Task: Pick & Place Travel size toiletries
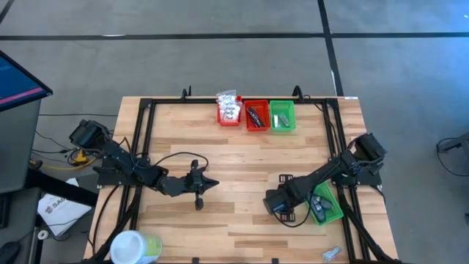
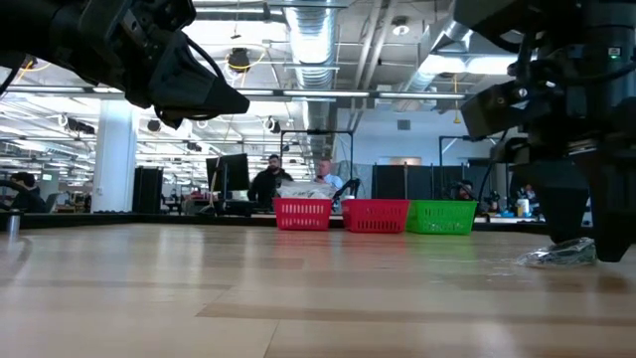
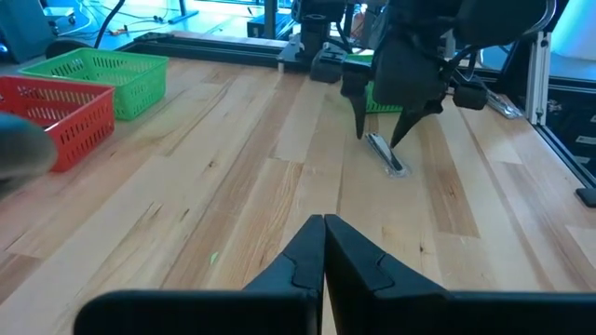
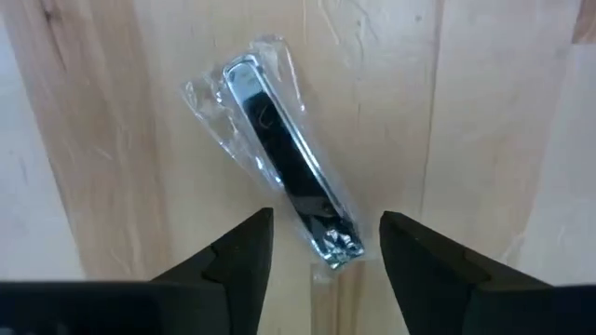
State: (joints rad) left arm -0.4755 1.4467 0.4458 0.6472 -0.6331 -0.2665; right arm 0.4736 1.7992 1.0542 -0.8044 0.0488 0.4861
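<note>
A slim silver-and-black item in a crinkly clear packet [image 4: 284, 158] lies flat on the wood at the table's right half; it also shows as the packet [image 3: 386, 154] and the packet [image 2: 561, 254]. My right gripper [image 4: 326, 247] points down, open, its fingers on either side of the packet's nearer end without touching it. In the high view my right gripper [image 1: 278, 207] hides the packet. My left gripper [image 1: 207, 183] waits shut above the table's left middle; the left gripper [image 3: 324, 247] faces toward the right arm.
Three small bins stand in a row at the far edge: a red bin with white packets [image 1: 229, 110], a red bin with dark sticks [image 1: 256, 116], a green bin [image 1: 282, 116]. Another green bin [image 1: 327, 207] sits beside the right arm. A white-and-green tub [image 1: 135, 246] and a silvery sachet [image 1: 331, 253] lie near the near edge.
</note>
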